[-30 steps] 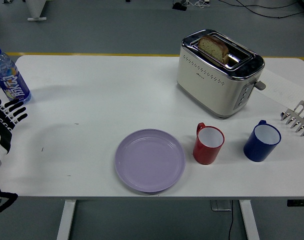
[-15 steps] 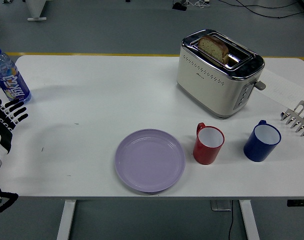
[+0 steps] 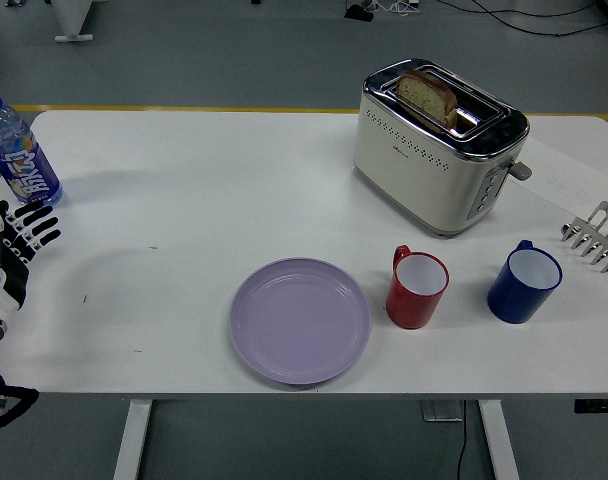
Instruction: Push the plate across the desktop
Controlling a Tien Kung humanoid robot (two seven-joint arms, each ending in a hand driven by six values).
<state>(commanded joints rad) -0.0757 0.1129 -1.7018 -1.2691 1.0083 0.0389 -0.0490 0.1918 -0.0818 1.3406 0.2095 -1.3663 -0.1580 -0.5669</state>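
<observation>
left hand (image 3: 14, 240): at table (image 3: 184, 180) left edge, fingers spread, empty | right hand (image 3: 596, 234): out of view | plate (image 3: 300, 320): lilac, near front edge, left of red mug (image 3: 417, 288) | blue mug (image 3: 524, 282) | toaster (image 3: 439, 145) holding bread | bottle (image 3: 16, 150): label unreadable

A white counter (image 3: 184, 200) on white legs stands on grey floor (image 3: 204, 50) crossed by a yellow line (image 3: 184, 108); black cables (image 3: 504, 12) trail beyond.

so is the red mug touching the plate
Apart. The head view shows a thin strip of white table between the red mug and the right rim of the plate.
</observation>
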